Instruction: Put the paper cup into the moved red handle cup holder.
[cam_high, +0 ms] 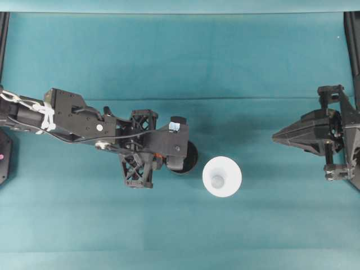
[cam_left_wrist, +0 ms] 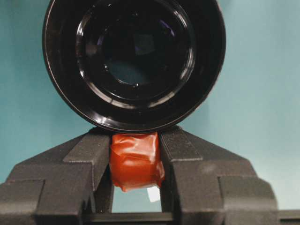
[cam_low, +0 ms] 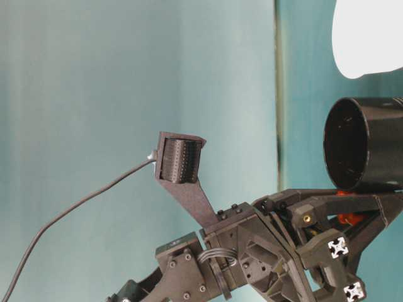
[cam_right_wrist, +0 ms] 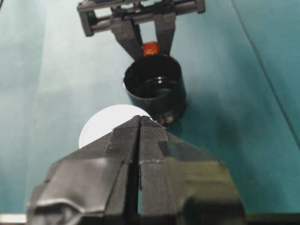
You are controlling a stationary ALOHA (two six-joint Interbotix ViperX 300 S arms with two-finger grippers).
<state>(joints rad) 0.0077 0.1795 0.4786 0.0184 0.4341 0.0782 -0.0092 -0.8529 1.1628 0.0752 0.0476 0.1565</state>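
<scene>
Teal table point(cam_high: 169, 56); left hand point(cam_left_wrist: 136, 154) pinches red handle cup holder point(cam_left_wrist: 133, 61) tab.

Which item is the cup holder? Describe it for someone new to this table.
On the teal table, follow the left arm to its gripper. Its fingers pinch an orange-red tab on a glossy black hollow cylinder: the cup holder. The white paper cup beside it stands free.

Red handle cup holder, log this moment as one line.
left pincer: shut on handle of red handle cup holder | paper cup: upright on table, beside holder, untouched | right pincer: shut, empty
</scene>
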